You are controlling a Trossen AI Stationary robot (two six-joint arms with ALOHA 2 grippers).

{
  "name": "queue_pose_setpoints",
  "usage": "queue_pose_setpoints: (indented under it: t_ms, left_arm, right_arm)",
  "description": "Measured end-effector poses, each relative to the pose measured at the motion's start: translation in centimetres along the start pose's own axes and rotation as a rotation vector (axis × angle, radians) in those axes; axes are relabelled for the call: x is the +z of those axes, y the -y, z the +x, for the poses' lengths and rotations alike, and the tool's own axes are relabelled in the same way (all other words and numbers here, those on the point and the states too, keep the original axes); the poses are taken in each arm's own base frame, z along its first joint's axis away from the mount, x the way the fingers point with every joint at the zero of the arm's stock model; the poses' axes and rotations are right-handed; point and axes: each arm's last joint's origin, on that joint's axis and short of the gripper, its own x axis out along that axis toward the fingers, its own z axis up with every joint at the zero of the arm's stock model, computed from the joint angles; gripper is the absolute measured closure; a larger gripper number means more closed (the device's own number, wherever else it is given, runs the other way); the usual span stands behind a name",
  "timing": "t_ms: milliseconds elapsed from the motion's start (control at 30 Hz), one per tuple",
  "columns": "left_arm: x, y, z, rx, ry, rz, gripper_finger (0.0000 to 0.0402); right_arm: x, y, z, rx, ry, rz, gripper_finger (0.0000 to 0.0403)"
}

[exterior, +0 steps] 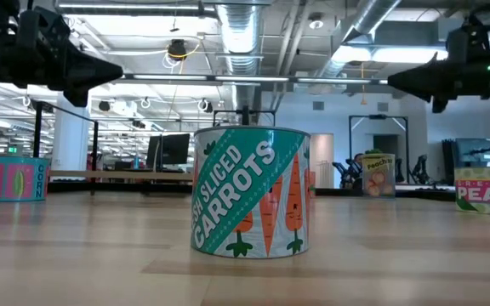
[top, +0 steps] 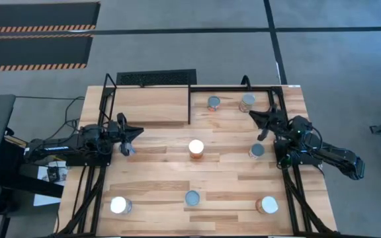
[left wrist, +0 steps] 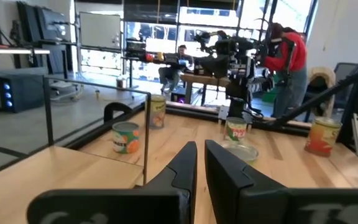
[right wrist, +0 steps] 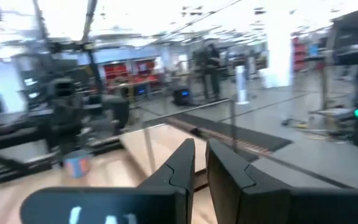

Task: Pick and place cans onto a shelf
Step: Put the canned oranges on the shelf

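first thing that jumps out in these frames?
The sliced carrots can, filling the middle of the low view. From above, seven cans dot the table, none on the shelf at its far left corner. Both grippers, left and right, hover empty, nearly shut.

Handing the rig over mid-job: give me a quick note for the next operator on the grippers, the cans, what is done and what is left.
Left gripper: fingers nearly together, holding nothing, over the table's left side beside the shelf.
Right gripper: fingers nearly together, holding nothing, near the far-right can.
Cans: seven in view, all on the tabletop. Two at the far edge right of the shelf board, centre can, right can, three along the near edge.
Done: no can on the shelf board.
Left: all seven to be picked and placed.
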Motion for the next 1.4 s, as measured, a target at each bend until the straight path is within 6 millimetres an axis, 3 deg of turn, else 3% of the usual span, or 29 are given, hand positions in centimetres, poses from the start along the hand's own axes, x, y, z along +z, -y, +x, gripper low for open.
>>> queue_pose_setpoints:
  t_ms: [167, 400, 667, 833, 1033, 1400]
  left_arm:
    - [-0.1, 0.0, 0.0, 0.000, -0.007, 0.007, 0.0399]
    - [-0.1, 0.0, 0.0, -0.012, -0.011, -0.003, 0.0401]
    - [-0.2, 0.1, 0.0, -0.037, -0.024, -0.016, 0.0401]
    - [0.0, 0.0, 0.0, 0.000, -0.004, 0.021, 0.0401]
    - [0.0, 0.0, 0.0, -0.007, -0.006, 0.048, 0.0401]
    - [0.0, -0.1, 0.0, 0.038, -0.004, 0.114, 0.0401]
  right_arm:
    - [1.3, -0.7, 0.2, 0.026, 0.008, -0.016, 0.0392]
    - [1.8, -2.0, 1.7, 0.049, -0.127, -0.040, 0.0398]
    - [1.7, -3.7, 4.8, 0.053, -0.312, -0.089, 0.0399]
    - [2.0, -4.1, 7.7, 0.017, -0.391, -0.108, 0.0399]
    - [2.5, -3.1, 12.0, 0.069, -0.481, -0.092, 0.0399]
    - [1.5, 1.0, 18.9, 0.104, -0.693, -0.079, 0.0398]
